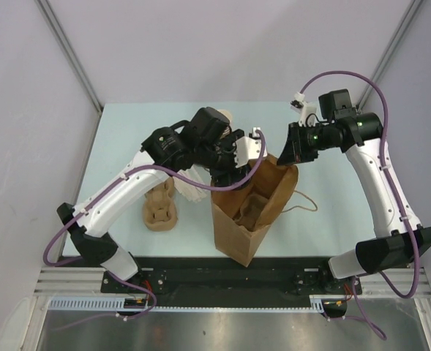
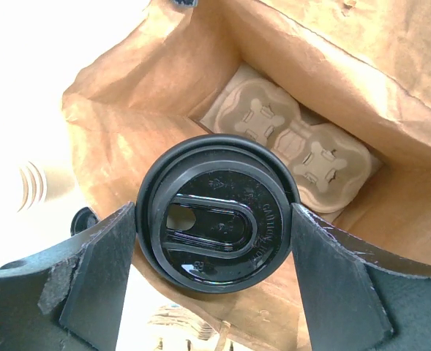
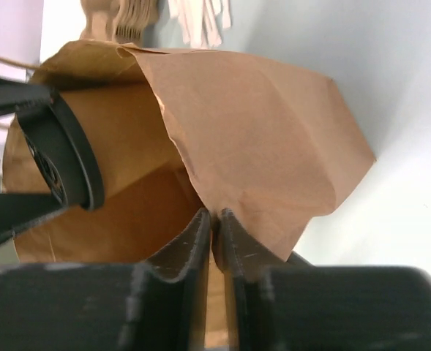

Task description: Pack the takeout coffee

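My left gripper [image 2: 215, 245] is shut on a takeout coffee, a tan paper cup with a round black lid [image 2: 216, 219], one finger on each side of the lid. It holds the cup over the open mouth of the brown paper bag [image 1: 248, 219]. A tan pulp cup carrier [image 2: 292, 142] lies at the bag's bottom. In the top view the left gripper [image 1: 230, 167] hides the cup. My right gripper [image 3: 216, 218] is shut on the bag's far rim [image 3: 259, 131] and pulls it open; it also shows in the top view [image 1: 291, 155]. The held cup [image 3: 113, 139] shows side-on in the right wrist view.
A second pulp cup carrier [image 1: 162, 208] lies on the table left of the bag. A white ridged stack [image 1: 193, 191] sits beside it under the left arm. The bag's paper handle [image 1: 303, 203] hangs to the right. The table's near edge [image 1: 200, 256] runs just below the bag.
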`<state>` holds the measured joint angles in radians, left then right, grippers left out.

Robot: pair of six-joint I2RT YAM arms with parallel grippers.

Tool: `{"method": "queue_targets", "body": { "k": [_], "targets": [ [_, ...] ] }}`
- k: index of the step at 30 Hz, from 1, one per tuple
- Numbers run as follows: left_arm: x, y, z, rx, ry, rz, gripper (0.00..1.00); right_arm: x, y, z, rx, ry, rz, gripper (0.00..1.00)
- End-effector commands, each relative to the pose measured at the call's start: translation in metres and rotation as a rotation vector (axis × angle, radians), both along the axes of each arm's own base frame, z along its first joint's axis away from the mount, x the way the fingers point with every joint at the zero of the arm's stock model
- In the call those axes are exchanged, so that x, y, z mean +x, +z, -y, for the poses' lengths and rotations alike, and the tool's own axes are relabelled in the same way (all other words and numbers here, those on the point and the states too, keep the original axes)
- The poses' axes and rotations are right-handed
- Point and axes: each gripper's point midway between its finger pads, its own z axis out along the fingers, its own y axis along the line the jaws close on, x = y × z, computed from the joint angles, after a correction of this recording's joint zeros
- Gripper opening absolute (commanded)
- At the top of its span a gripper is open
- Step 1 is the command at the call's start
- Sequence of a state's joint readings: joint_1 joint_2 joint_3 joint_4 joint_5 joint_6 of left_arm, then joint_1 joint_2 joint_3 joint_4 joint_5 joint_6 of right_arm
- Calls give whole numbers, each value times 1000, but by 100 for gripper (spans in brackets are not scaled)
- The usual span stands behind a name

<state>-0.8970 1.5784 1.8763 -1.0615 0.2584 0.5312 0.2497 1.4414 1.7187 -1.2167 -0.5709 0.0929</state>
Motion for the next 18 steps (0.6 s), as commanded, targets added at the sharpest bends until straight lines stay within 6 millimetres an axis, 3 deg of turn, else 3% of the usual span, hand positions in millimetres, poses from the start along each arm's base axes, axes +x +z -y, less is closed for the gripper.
{"method": "queue_targets", "body": {
  "k": [1,4,5,6,7,9,11,12,13,18],
  "targets": [
    [-9,16,1,-26,-77,14,34,-29,15,11,26,45,-54,21],
    [-20,14,4,-40,-113,-24,33,-9,22,17,1,25,33,40],
    [-23,12,5,-39,-122,-36,33,-3,25,16,2,25,57,53],
    [-28,12,6,-40,-134,-42,33,7,25,15,-4,20,70,56],
    [-30,11,8,-39,-141,-46,33,18,37,13,-5,39,145,62],
    [-36,7,9,-33,-152,-54,33,35,37,9,-23,70,182,65],
    [-38,3,10,-28,-156,-63,32,44,51,0,-44,127,270,72],
    [-40,2,10,-28,-157,-71,33,52,46,-6,-64,148,276,74],
    [-40,2,11,-26,-156,-72,32,57,55,-11,-78,166,329,78],
    [-42,0,11,-22,-158,-87,32,75,48,-42,-204,342,512,84]
  ]
}}
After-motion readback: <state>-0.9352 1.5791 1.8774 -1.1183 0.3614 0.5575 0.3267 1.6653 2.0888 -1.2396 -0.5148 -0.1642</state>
